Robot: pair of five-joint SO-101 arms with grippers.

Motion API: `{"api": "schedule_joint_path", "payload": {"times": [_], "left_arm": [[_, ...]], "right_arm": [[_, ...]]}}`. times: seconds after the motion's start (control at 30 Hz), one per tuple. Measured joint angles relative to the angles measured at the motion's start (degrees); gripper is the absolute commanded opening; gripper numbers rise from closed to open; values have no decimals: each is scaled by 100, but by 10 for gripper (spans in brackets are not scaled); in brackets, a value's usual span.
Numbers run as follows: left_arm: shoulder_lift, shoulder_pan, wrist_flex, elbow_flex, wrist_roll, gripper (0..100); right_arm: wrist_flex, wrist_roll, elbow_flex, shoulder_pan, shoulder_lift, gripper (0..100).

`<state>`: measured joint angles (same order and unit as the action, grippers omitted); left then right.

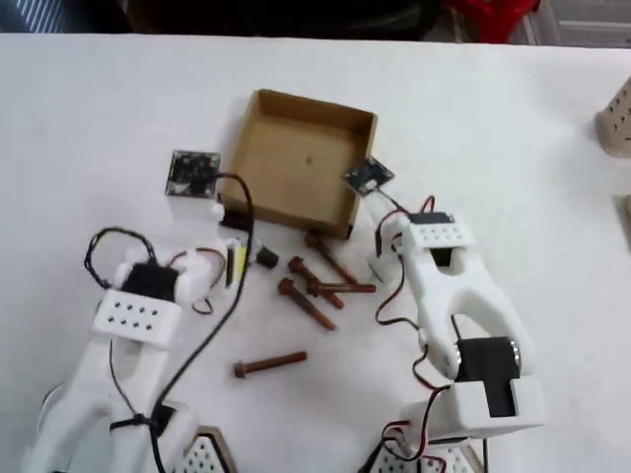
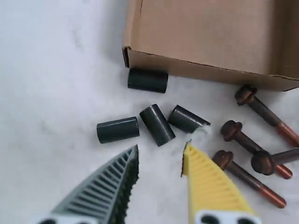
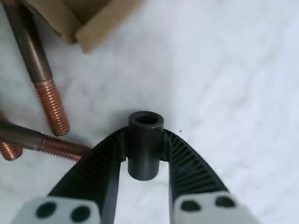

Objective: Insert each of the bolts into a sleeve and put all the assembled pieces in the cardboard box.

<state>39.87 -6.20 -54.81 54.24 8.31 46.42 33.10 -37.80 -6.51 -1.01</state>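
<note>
The open cardboard box [image 1: 306, 163] lies at mid-table, with nothing visible inside it. Several copper-brown bolts [image 1: 315, 278] lie just in front of it, and one more bolt [image 1: 269, 365] lies apart, nearer the arms. My left gripper [image 2: 161, 148] is open just short of several black sleeves [image 2: 157, 124] lying by the box wall [image 2: 201, 70]; another sleeve [image 2: 147, 80] rests against that wall. My right gripper [image 3: 145, 137] is shut on a black sleeve [image 3: 145, 122], held just above the table near the box corner [image 3: 88, 28], with bolts [image 3: 44, 88] beside it.
The left arm [image 1: 138, 305] and the right arm [image 1: 463, 315] flank the bolts, with black cables [image 1: 232, 286] trailing over the table on the left. A beige perforated block [image 1: 616, 118] stands at the far right edge. White table extends behind the box.
</note>
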Motion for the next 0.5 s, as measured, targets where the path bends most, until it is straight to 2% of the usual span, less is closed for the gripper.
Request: {"api": "schedule_joint_path", "payload": {"times": [0.13, 0.17, 0.27, 0.37, 0.43, 0.5], "left_arm": [[0, -105, -1266, -651, 44, 185], [0, -105, -1547, -756, -167, 182], [0, -105, -2154, -870, -1486, 175], [0, -149, -2295, -782, -3051, 98], [-9, -246, -2303, -651, -3437, 10], [0, -396, -2303, -492, -3552, 35]], "right_arm": [[-26, -9, 0, 9, 0, 18], [-26, -9, 0, 9, 0, 18], [-26, -9, 0, 9, 0, 18], [-26, 0, 0, 9, 0, 18], [-26, 9, 0, 9, 0, 18], [-26, 9, 0, 9, 0, 18]]}}
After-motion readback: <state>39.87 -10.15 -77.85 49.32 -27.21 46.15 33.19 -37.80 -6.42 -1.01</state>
